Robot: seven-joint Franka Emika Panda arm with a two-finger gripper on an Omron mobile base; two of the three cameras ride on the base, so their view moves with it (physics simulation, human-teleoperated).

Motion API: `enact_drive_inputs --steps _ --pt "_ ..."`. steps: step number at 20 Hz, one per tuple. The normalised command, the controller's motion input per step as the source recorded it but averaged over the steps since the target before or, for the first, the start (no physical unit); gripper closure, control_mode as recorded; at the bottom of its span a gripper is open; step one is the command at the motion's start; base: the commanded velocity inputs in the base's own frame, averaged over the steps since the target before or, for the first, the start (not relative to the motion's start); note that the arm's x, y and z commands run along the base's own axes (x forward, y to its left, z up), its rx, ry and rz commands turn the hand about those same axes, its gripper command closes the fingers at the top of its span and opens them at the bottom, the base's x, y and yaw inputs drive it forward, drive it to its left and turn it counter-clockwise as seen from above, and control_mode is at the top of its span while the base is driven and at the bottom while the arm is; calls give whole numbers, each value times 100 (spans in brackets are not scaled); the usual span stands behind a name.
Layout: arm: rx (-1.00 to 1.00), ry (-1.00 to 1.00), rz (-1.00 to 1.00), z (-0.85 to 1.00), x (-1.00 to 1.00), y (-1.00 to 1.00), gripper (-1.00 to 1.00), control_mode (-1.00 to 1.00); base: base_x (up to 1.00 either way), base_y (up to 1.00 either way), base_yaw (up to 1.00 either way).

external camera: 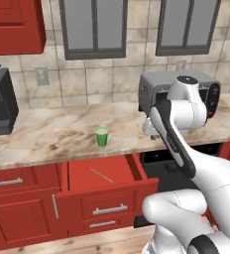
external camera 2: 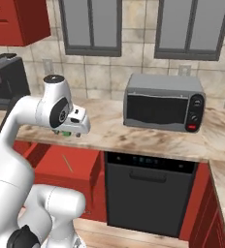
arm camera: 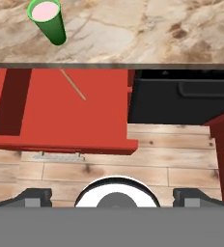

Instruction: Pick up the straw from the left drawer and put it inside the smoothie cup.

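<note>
The robot arm (external camera: 186, 149) is white and smooth, made of fat round tubes joined like elbows. The joints are white too. A round black cap with a grey ring sits on its top joint. A dark stripe runs along one long part. The gripper (arm camera: 111, 197) has two small dark finger tips.

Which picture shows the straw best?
The hand view: the straw lies in plain sight on the drawer floor. The left base view shows it small but whole; the right base view shows a thin sliver beside the arm.
</note>
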Motion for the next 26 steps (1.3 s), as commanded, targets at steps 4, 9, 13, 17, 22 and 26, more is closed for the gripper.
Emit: enact_drive_inputs --steps 4,9,13,17,22,26 --pt "0 0 0 0 0 0 -100 100 0 68 -2" --pt "0 0 0 0 0 0 -100 100 0 53 -2" --pt "0 0 0 0 0 0 -100 100 0 35 -3" --pt "0 0 0 0 0 0 -100 100 -8 7 -4" --pt "0 0 0 0 0 0 -100 100 -21 0 -5" --pt "0 0 0 0 0 0 -100 100 -29 0 -4"
